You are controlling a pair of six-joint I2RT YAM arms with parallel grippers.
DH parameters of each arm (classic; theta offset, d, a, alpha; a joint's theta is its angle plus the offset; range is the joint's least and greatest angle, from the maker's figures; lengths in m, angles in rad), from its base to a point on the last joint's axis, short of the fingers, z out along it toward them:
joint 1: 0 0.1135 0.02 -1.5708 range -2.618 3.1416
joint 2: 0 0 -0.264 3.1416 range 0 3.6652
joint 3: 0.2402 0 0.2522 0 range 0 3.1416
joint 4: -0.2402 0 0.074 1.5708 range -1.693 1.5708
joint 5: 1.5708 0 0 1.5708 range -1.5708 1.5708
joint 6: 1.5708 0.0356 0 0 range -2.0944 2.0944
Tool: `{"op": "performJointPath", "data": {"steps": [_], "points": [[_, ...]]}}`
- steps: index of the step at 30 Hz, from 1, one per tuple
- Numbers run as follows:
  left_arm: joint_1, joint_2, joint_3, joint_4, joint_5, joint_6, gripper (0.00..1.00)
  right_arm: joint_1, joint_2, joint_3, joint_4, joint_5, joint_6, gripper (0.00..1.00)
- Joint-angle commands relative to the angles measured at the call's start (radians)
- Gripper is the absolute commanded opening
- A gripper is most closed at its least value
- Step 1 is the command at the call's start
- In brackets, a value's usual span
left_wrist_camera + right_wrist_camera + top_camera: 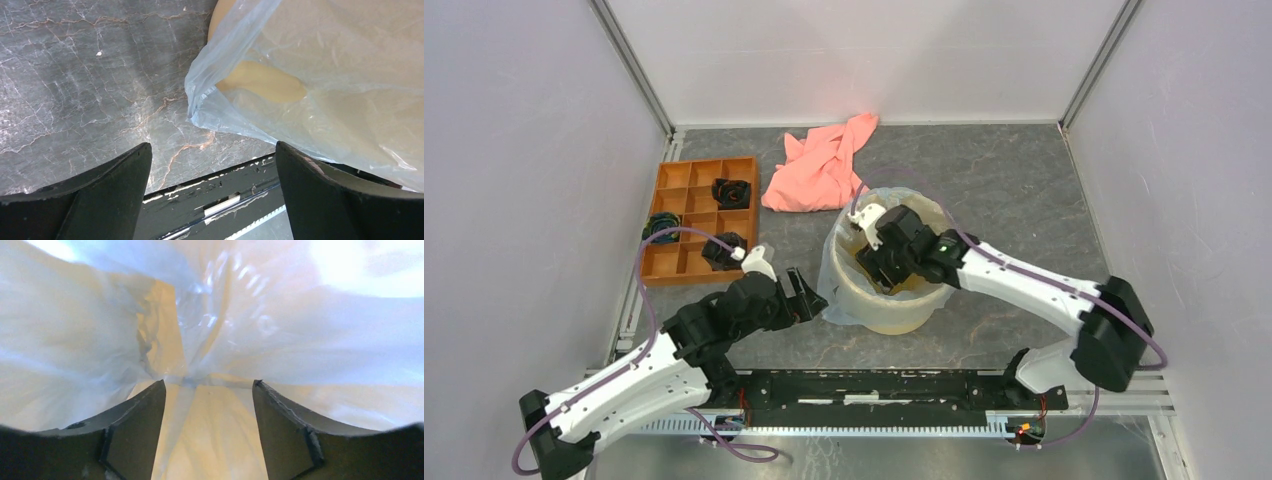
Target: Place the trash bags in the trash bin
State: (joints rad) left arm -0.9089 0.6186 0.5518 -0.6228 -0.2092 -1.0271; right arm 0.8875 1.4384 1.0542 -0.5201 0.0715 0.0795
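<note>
The trash bin [902,312] is a round cream bucket at the table's middle. The thin bluish trash bag [835,272] lines it and drapes over its rim and left side. My right gripper [876,266] reaches down inside the bin. In the right wrist view it [209,385] is open, with bag film [280,325] all around and the cream bin wall [220,435] showing through between the fingers. My left gripper [808,296] is open and empty just left of the bin. In the left wrist view it [212,150] sits below the hanging bag edge [210,95], not touching it.
An orange compartmented tray [686,262] with black items stands at the left. A salmon-pink cloth [819,165] lies behind the bin. The black base rail [874,388] runs along the near edge and also shows in the left wrist view [215,190]. White walls enclose the table.
</note>
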Motion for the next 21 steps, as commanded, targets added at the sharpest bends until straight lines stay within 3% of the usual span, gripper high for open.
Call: {"op": "performJointPath", "data": {"steps": [1, 5, 9, 21], "points": [[0.005, 0.031, 0.041, 0.038, -0.024, 0.018, 1.00, -0.001, -0.152, 0.126, -0.064, 0.080, -0.009, 0.75], [0.005, 0.070, 0.008, 0.139, 0.024, 0.038, 1.00, -0.001, -0.246, 0.187, -0.090, 0.111, -0.012, 0.85], [0.005, 0.134, -0.041, 0.356, 0.132, 0.116, 1.00, -0.001, -0.358, 0.173, -0.059, 0.118, -0.017, 0.91], [0.004, 0.213, -0.102, 0.787, 0.115, 0.584, 1.00, -0.001, -0.591, 0.027, 0.053, 0.123, -0.111, 0.98]]}}
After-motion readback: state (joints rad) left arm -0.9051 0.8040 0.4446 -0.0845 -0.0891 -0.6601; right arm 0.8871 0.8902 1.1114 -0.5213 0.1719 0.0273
